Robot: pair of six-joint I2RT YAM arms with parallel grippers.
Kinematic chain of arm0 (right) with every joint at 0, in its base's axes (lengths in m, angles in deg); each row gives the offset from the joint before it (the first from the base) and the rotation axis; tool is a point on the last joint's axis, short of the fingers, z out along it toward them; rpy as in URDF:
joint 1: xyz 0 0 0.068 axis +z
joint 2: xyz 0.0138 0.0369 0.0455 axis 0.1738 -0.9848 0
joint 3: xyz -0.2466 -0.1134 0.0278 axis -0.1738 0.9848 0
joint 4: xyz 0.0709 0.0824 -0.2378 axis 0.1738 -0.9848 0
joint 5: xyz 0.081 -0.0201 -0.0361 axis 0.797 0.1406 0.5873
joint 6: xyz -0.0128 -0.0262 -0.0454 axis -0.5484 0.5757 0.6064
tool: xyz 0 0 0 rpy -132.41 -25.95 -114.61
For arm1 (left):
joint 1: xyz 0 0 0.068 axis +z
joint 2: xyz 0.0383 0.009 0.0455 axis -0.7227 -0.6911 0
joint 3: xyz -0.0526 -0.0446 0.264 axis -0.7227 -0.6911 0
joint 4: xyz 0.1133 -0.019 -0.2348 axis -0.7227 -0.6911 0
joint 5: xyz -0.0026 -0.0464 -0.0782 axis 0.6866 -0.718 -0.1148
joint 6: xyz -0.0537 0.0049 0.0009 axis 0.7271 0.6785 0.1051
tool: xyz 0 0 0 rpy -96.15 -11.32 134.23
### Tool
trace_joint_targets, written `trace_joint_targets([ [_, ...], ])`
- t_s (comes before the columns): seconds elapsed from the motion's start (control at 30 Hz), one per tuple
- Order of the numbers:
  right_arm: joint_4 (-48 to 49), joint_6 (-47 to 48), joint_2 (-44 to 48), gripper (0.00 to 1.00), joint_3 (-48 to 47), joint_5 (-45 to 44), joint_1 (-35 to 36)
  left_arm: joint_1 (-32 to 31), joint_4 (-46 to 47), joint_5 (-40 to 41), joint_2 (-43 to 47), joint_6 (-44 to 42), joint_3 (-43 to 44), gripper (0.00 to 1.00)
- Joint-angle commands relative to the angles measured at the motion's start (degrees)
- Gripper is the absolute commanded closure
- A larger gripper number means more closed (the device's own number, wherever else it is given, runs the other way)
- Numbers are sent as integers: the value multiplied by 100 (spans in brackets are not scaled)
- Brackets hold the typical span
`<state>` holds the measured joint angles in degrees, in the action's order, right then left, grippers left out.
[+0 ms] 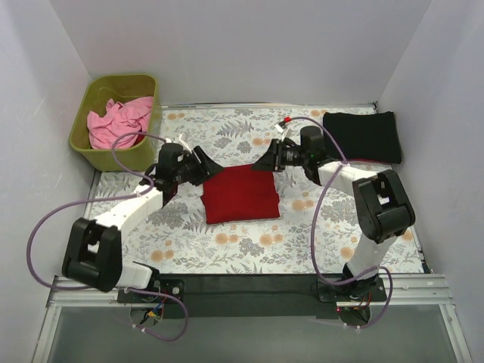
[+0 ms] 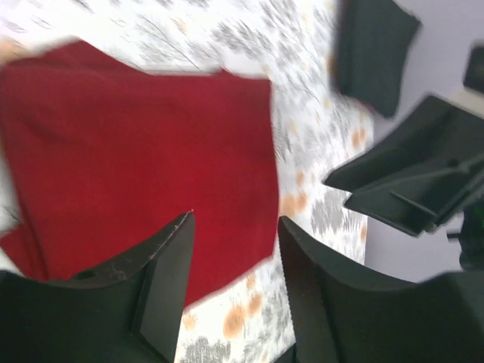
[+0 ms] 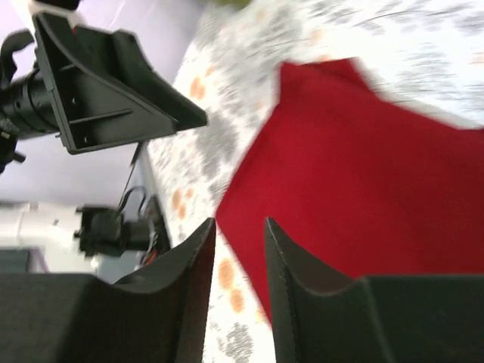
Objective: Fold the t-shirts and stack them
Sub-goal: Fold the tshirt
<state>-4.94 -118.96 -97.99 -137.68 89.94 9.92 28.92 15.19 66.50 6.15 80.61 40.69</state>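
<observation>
The red shirt lies folded into a rough square in the middle of the counter. The black shirt sits folded at the far right, well apart from it. The pink shirt is a heap in the bin.

Both hands hang just past the red shirt's far edge. The left hand is about half open and holds nothing. The right hand shows only a narrow gap and is also empty.

If the red shirt is to go onto the black one, I'd worry about the grab. Fingers that pinch only the top layer would peel the fold open as it lifts. The right hand's narrow gap may ride over the thick edge rather than take it.

Dragging the shirt across the counter could skew it or ruck up the floral cloth underneath.

The wrist views are blurred, so both arms look to be moving, and the hands face each other closely enough that they might knock together.
</observation>
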Motion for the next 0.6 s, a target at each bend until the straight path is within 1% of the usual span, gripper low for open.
trace_joint_targets([
  [0.0, 124, -81, 418, 68, 380, 321, 538, -416, -666, -200, 727, 77, -523, 55],
  [0.07, 124, -37, 392, 73, 494, 321, 924, -592, -737, -165, 930, 182, -831, 60],
  [0.1, 133, -37, 305, 74, 521, 278, 1039, -601, -737, -155, 957, 217, -972, 68],
  [0.13, 124, -10, 235, 77, 521, 251, 1249, -610, -728, -147, 957, 252, -1243, 71],
  [0.27, 133, 78, -240, 85, 451, 189, 1646, -619, -710, 46, 764, 270, -1632, 85],
  [0.3, 142, 86, -510, 85, 433, 233, 1690, -619, -693, 29, 650, 305, -1676, 87],
  [0.4, 212, 130, -942, 89, 538, 155, 1726, -610, -701, 90, 404, 393, -1799, 92],
  [0.43, 221, 165, -1022, 90, 582, 93, 1673, -610, -754, 134, 360, 428, -1817, 95],
  [0.57, 317, 210, -1339, 91, 837, 119, 1427, -523, -930, 249, 96, 543, -1844, 99],
])
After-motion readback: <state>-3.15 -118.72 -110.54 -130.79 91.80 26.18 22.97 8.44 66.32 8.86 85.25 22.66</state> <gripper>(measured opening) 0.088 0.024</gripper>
